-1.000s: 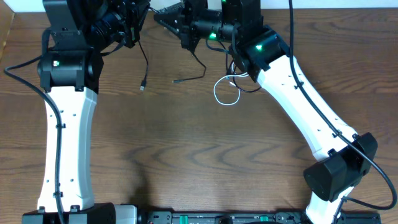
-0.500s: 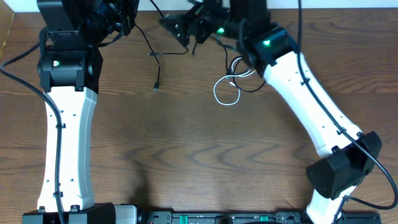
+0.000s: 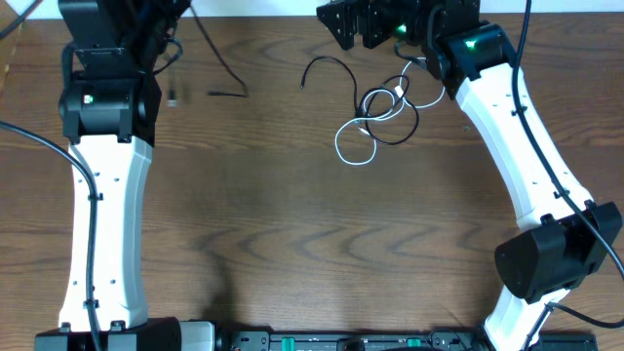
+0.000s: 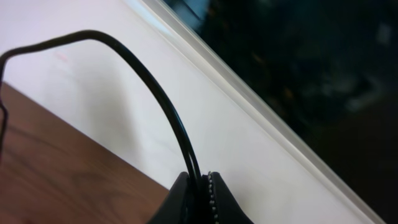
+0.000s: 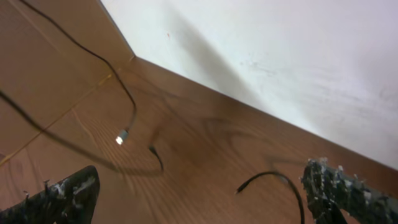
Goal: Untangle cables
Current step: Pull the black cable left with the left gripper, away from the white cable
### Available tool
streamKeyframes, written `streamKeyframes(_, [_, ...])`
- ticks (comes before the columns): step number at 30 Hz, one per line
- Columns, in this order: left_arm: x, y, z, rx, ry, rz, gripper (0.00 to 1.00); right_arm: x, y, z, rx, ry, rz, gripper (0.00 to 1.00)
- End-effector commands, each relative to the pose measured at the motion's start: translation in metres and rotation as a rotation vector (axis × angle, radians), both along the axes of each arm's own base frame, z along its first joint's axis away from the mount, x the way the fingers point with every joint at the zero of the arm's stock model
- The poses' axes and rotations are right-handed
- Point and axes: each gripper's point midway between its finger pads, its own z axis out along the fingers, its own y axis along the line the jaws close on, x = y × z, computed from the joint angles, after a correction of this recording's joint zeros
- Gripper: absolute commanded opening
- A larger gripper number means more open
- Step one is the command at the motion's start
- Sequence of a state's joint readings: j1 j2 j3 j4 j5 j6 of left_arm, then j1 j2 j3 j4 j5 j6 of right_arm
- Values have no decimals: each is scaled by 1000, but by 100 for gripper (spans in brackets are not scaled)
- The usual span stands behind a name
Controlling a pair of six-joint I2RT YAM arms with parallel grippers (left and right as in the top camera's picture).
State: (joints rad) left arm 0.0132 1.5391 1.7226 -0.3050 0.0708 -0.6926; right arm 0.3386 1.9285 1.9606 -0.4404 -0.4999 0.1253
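My left gripper (image 4: 200, 184) is shut on a thin black cable (image 4: 149, 81), which arches up and left from its tips in front of the wall. Overhead, that cable (image 3: 219, 70) slants down from the top edge to a plug near the left arm, lifted and blurred. The other cables lie in a pile on the table: a white loop (image 3: 355, 146) and black loops (image 3: 395, 119). A loose black end (image 3: 322, 64) curls left of the pile. My right gripper (image 3: 336, 19) stands open above the far edge, and that loose end (image 5: 268, 178) lies on the table, far below its fingers (image 5: 65, 198).
A white wall (image 5: 280, 56) runs along the table's far edge. A brown panel (image 5: 37, 68) stands at the left in the right wrist view. The held cable's silver plug (image 5: 122, 138) dangles in front of it. Both white arms (image 3: 102, 214) reach in from the near edge.
My right gripper has opened, let go of the black cable and drawn back to the right. My left gripper has pulled that cable left and up, away from the pile.
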Motion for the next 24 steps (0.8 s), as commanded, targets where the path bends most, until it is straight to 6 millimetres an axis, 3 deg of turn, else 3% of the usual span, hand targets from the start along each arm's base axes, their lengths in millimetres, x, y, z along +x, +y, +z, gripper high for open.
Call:
streamKeyframes(1, [7,47,-15,127,40,248,7,-4,1,4,1,4,6,99])
streamKeyframes(4, [24,51,-16,173,6,262,7,-5,0,1,-3,15,6,99])
streamKeyframes(11, [63,43,8,465,-163,191,7,-6,0,-1,-5,23,6,99])
streamKeyframes(15, [73,66,8,585,-171,295,7,-6,1,-2,-6,27,8,99])
streamKeyframes(19, [87,102,-14,684,-121,372,7,-9,0,-7,-15,53,9,99])
streamKeyframes(24, [109,147,-69,709,-22,411,7,-11,-1,-11,-22,74,9,99])
